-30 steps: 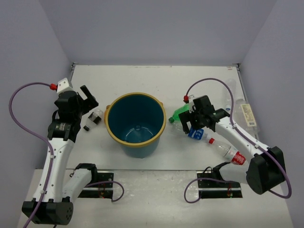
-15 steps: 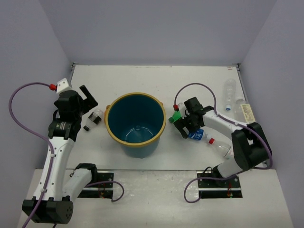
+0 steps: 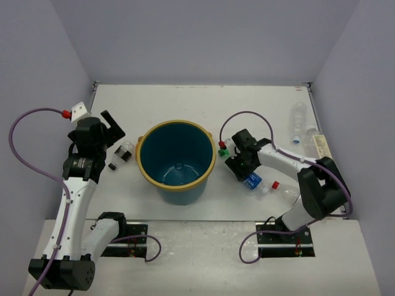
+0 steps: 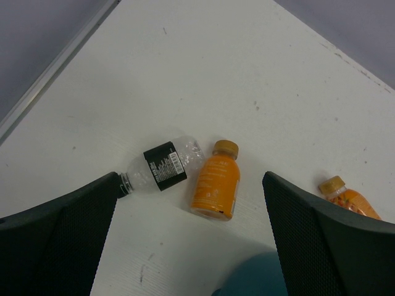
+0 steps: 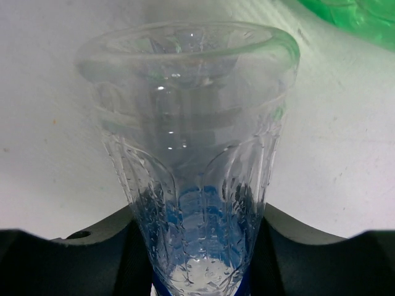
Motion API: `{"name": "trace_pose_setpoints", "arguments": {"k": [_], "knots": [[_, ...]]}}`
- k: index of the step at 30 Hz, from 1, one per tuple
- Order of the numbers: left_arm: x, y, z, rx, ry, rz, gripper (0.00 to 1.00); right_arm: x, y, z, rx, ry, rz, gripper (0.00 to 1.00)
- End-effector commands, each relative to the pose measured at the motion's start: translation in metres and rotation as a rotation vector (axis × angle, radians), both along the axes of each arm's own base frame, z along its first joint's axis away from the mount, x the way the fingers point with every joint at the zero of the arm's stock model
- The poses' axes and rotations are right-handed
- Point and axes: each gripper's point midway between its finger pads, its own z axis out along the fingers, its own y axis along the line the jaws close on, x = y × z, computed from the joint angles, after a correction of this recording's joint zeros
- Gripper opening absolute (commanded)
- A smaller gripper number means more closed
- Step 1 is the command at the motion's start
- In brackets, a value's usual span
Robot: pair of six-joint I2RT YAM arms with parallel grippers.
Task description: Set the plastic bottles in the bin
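The teal bin (image 3: 176, 161) with a tan rim stands mid-table. My right gripper (image 3: 239, 163) is low on the table just right of it, shut on a clear bottle with a blue label (image 3: 253, 180). In the right wrist view that bottle (image 5: 191, 154) fills the frame, with both fingers (image 5: 92, 246) pressed to its sides. A green bottle (image 5: 352, 15) lies just beyond it. My left gripper (image 3: 117, 129) hangs open left of the bin. Below it lie a clear bottle with a dark label (image 4: 162, 166) and an orange bottle (image 4: 216, 182).
A second orange bottle (image 4: 345, 197) lies close to the bin wall (image 4: 259, 277). A red-capped clear bottle (image 3: 285, 191) lies right of the held one. Another clear bottle (image 3: 298, 123) and a white-labelled one (image 3: 321, 148) lie by the right wall.
My right gripper has moved left and down onto the blue-labelled bottle and closed on it. The green bottle now shows only partly by the arm. The left arm has hardly moved.
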Motion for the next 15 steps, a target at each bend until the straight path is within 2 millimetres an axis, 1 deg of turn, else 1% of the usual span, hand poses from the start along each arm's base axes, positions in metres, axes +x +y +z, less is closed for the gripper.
{"name": "trace_pose_setpoints", "arguments": {"k": [1,3,5,6,7,8,9,11,12,13,14,15], "knots": [[0.003,-0.001,0.012,-0.021,-0.035,0.019,1.00,-0.006,0.003,0.037,0.038,-0.088,-0.022,0.25],[0.004,-0.002,0.013,-0.031,-0.039,0.013,1.00,-0.003,0.010,0.066,0.098,-0.180,-0.022,0.25],[0.003,-0.003,0.012,-0.037,-0.039,0.013,1.00,-0.001,0.013,0.090,0.155,-0.254,-0.031,0.25],[0.003,-0.003,0.012,-0.043,-0.040,0.016,1.00,0.002,0.015,0.112,0.201,-0.322,-0.044,0.24],[0.002,-0.003,0.011,-0.046,-0.037,0.018,1.00,0.007,0.014,0.124,0.216,-0.370,-0.073,0.22],[0.002,-0.003,0.010,-0.047,-0.033,0.019,1.00,0.009,0.012,0.153,0.269,-0.456,-0.093,0.20],[0.001,-0.003,0.009,-0.050,-0.030,0.022,1.00,0.010,0.013,0.165,0.296,-0.489,-0.108,0.19],[-0.001,-0.003,0.006,-0.056,-0.022,0.027,1.00,0.013,0.016,0.217,0.420,-0.629,-0.132,0.20],[-0.001,-0.004,0.005,-0.059,-0.019,0.028,1.00,0.012,0.021,0.237,0.484,-0.671,-0.129,0.21],[-0.002,-0.004,0.003,-0.063,-0.015,0.028,1.00,0.009,0.025,0.263,0.562,-0.723,-0.118,0.21],[-0.002,-0.004,0.000,-0.068,-0.013,0.030,1.00,0.001,0.033,0.299,0.685,-0.795,-0.079,0.21],[-0.003,-0.004,-0.003,-0.072,-0.009,0.034,1.00,-0.011,0.044,0.325,0.802,-0.825,-0.030,0.21]]}}
